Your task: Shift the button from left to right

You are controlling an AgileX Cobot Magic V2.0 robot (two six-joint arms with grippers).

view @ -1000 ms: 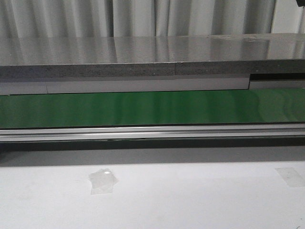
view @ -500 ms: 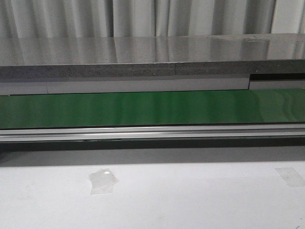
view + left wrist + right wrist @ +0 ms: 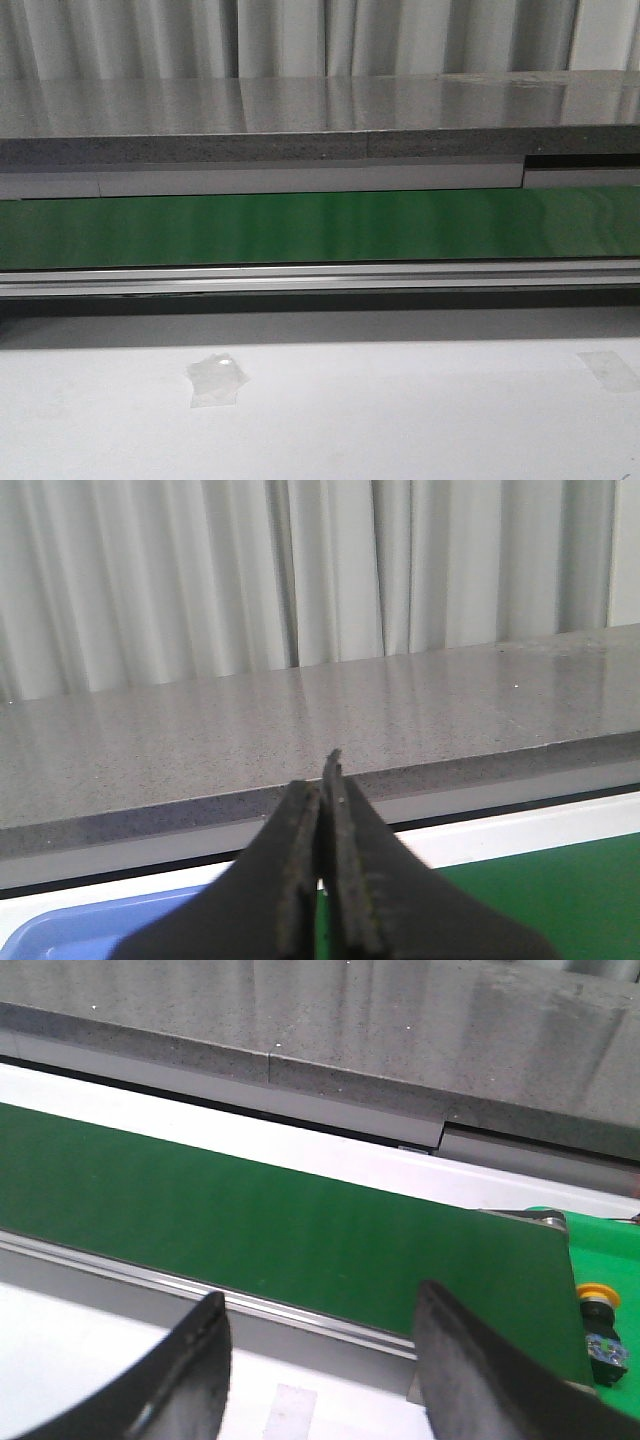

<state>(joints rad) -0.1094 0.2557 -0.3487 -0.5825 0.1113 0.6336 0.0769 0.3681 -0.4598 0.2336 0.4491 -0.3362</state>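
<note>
A grey speckled worktop point(image 3: 300, 105) runs across the far side of the front view, with pale pleated curtains point(image 3: 300, 35) hanging behind it. Nearer, a long green belt point(image 3: 320, 228) spans the whole width, edged on its near side by a silver rail point(image 3: 320, 278). Nearest of all is a white surface point(image 3: 400, 420) carrying two pieces of clear tape, one crumpled on the left point(image 3: 215, 380) and one flat at the right edge point(image 3: 610, 370). Neither arm shows in this view.

In the left wrist view, the left hand point(image 3: 322, 780) is clenched, its two black fingers point(image 3: 298, 880) pressed flat together with nothing between them. Beyond it lie the grey worktop and the curtains. A corner of a blue tray point(image 3: 90, 925) sits beside the green belt, just below the fingers.

In the right wrist view, the right hand point(image 3: 318, 1310) is released, its two black fingers point(image 3: 470, 1360) spread wide apart and holding nothing, above the belt's silver rail. The button point(image 3: 598, 1328) sits just past the end of the belt, on a brighter green surface point(image 3: 605, 1250). Its round yellow cap faces up on a dark body. It lies just beyond one finger and is not between the two.
</note>
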